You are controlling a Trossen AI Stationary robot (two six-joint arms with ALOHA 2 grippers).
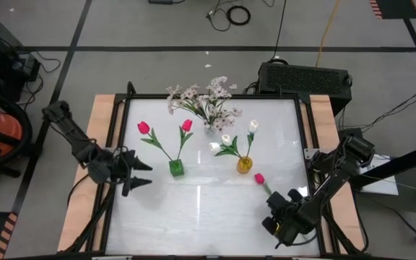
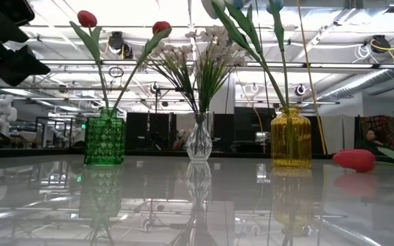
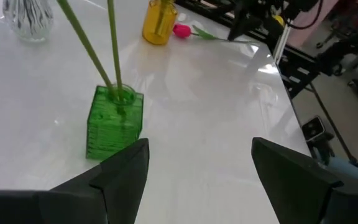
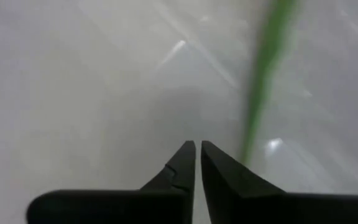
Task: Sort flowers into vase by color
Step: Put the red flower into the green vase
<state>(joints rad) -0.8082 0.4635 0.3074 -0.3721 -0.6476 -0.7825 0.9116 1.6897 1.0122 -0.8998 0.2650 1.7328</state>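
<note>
A green vase (image 1: 176,167) holds two magenta tulips (image 1: 144,128). A clear vase (image 1: 210,129) holds pale blossom sprays (image 1: 206,97). A yellow vase (image 1: 244,165) holds white tulips (image 1: 252,126). One loose magenta tulip (image 1: 259,178) lies flat on the table, and its head also shows in the low view (image 2: 353,160). Its stem (image 4: 260,81) runs toward my right gripper (image 1: 273,213). That gripper is shut and low over the table, with the stem just beside one finger (image 4: 222,171). My left gripper (image 3: 197,168) is open and empty, left of the green vase (image 3: 114,121). My right gripper has nothing between its shut fingers. The loose tulip's stem (image 4: 248,146) passes close beside one finger, and I cannot tell whether they touch.
The three vases stand in a loose row across the middle of the white table (image 1: 193,209). Wooden side rails (image 1: 85,180) run along the left and right edges. A black box (image 1: 305,76) sits beyond the far edge.
</note>
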